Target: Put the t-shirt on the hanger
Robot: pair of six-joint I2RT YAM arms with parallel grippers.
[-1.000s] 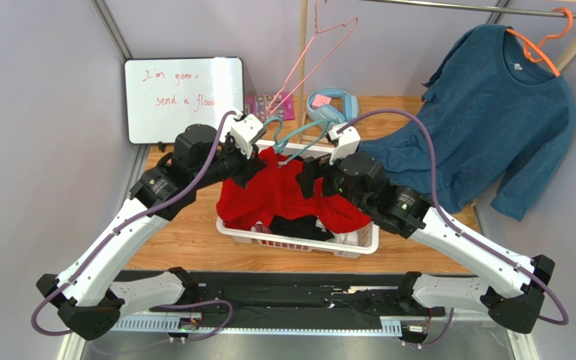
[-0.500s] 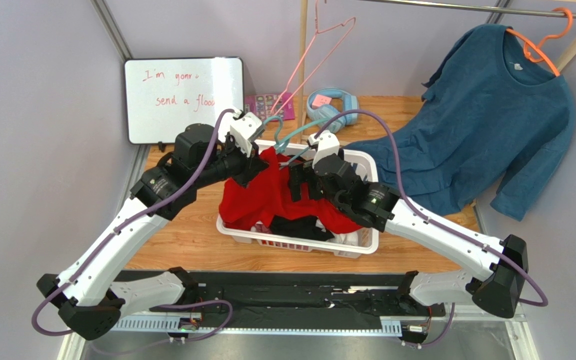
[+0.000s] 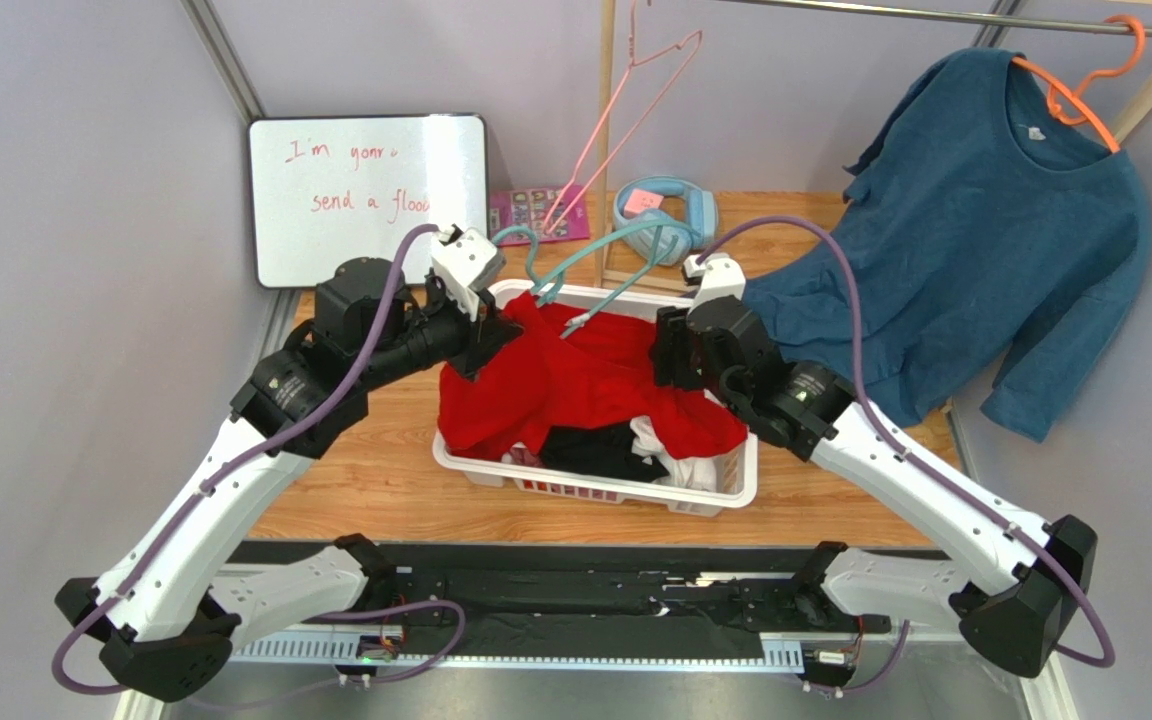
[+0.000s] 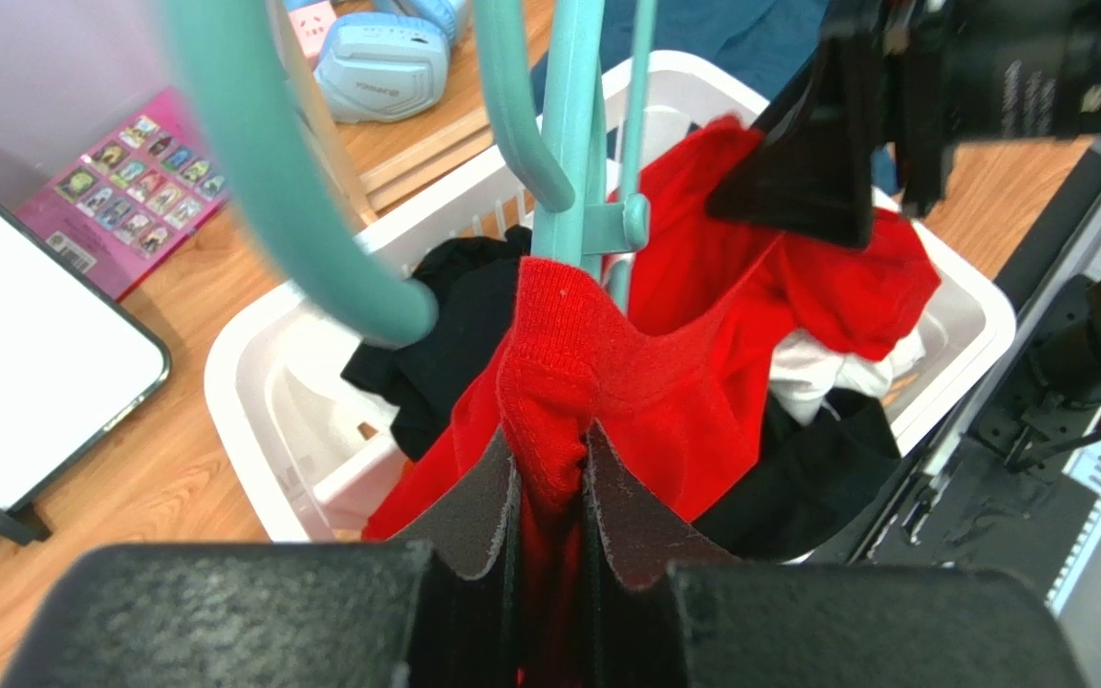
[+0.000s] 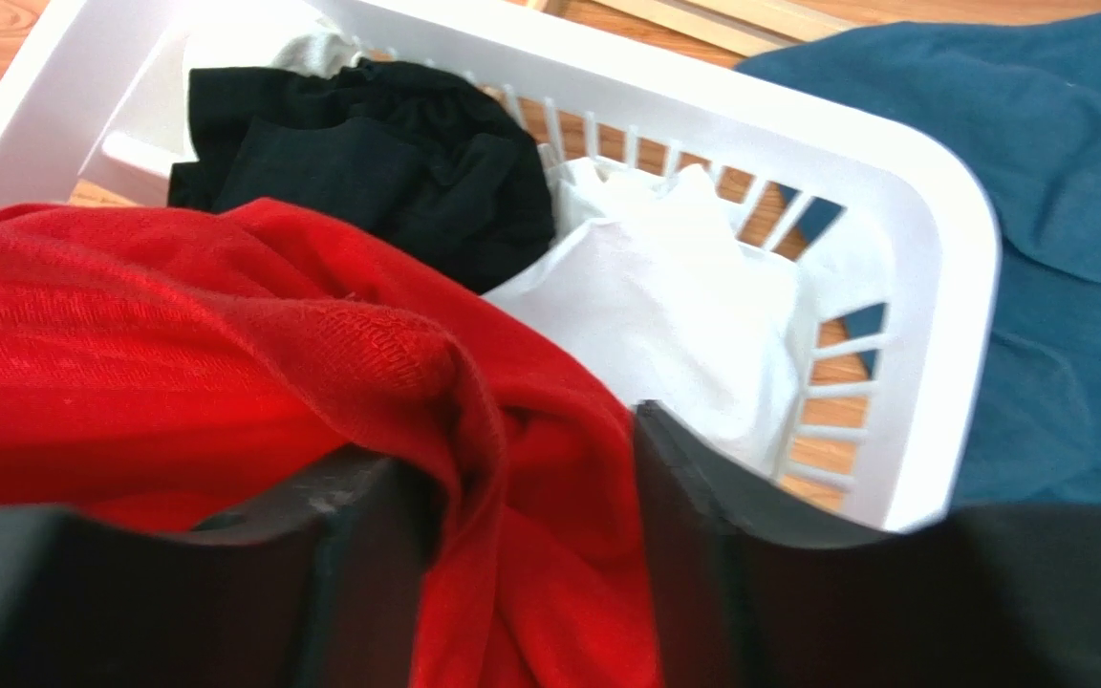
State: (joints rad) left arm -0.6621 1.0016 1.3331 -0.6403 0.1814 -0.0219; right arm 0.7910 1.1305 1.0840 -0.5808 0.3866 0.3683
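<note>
My left fingers (image 4: pixel 496 495) are pressed tight on a bunched fold of the red t-shirt (image 4: pixel 686 387), right where the teal hanger (image 4: pixel 571 129) meets the cloth. My right fingers (image 5: pixel 686 516) stand apart with more red cloth lying between them, and I cannot tell if they squeeze it. The t-shirt is crumpled and hangs over the white basket (image 5: pixel 930 273), which holds a black garment (image 5: pixel 370 158) and a white cloth (image 5: pixel 657 301) and sits on the wooden tabletop (image 4: pixel 154 488).
</note>
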